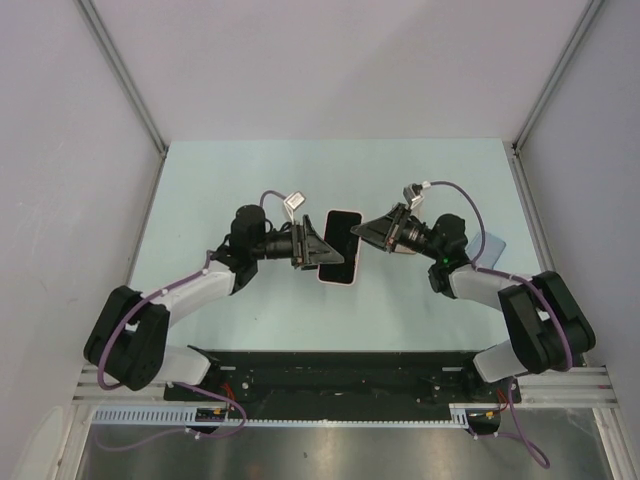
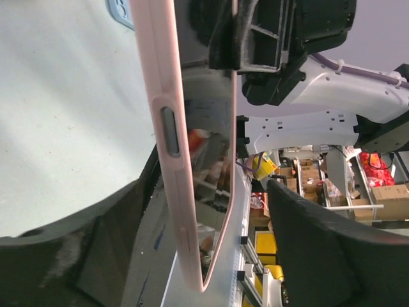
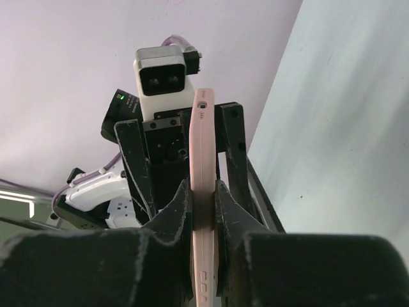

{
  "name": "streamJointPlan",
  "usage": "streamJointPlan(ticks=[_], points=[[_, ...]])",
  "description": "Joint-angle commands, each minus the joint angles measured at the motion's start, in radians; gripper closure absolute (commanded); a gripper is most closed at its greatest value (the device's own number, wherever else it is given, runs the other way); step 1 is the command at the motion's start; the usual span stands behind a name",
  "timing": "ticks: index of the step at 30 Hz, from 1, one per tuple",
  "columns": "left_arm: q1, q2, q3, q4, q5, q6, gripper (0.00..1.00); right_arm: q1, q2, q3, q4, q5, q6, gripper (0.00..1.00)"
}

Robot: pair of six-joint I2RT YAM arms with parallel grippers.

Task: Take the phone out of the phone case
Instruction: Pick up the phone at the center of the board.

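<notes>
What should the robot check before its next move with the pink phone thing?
1. Right hand clamped on the pink case: ok, shut on its two faces.
2. Left hand placed around the case: ok, one finger on each side.
3. Left hand gripping: not ok, it is open, with gaps on both sides.
4. Phone out of the case: not ok, it sits inside.
5. Any corner of the case peeled loose: cannot tell.
</notes>
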Motion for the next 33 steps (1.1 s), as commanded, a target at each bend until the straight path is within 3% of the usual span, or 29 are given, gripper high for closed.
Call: streamJointPlan(ticks=[1, 5, 9, 14, 15, 16, 19, 21, 25, 29, 33], points=[[-0.028, 0.006, -0.016, 0.145, 0.033, -0.067, 0.24, 0.005, 0.027, -0.024, 0.216, 0.042, 0.105, 1.0], [-0.051, 0.012, -0.011, 0.178, 0.039, -0.096, 0.4, 0.013, 0.052, -0.058, 0.244, 0.09, 0.116, 1.0], [-0.059, 0.003, -0.01, 0.179, 0.029, -0.113, 0.66, 0.022, 0.073, -0.064, 0.234, 0.121, 0.114, 1.0], [-0.057, 0.002, 0.004, 0.169, 0.033, -0.104, 0.88, 0.027, 0.065, -0.064, 0.227, 0.137, 0.102, 1.0], [-0.059, 0.0, 0.01, 0.143, 0.035, -0.083, 0.99, 0.025, 0.061, -0.064, 0.224, 0.139, 0.099, 1.0], [-0.059, 0.0, 0.019, 0.13, 0.036, -0.07, 1.0, 0.016, 0.052, -0.066, 0.221, 0.131, 0.096, 0.98], [-0.059, -0.003, 0.021, 0.122, 0.039, -0.043, 1.0, -0.005, 0.059, -0.064, 0.291, 0.098, 0.146, 0.66], [-0.059, -0.005, 0.017, 0.148, 0.045, -0.035, 1.0, -0.027, 0.081, -0.066, 0.371, 0.085, 0.229, 0.6], [-0.059, -0.012, 0.016, 0.173, 0.061, -0.027, 1.0, -0.05, 0.169, -0.061, 0.585, 0.081, 0.37, 0.59], [-0.059, -0.003, 0.027, 0.17, 0.061, -0.032, 1.0, -0.047, 0.205, -0.06, 0.592, 0.076, 0.376, 0.63], [-0.059, 0.006, 0.026, 0.176, 0.059, -0.035, 1.0, -0.051, 0.193, -0.06, 0.593, 0.084, 0.379, 0.62]])
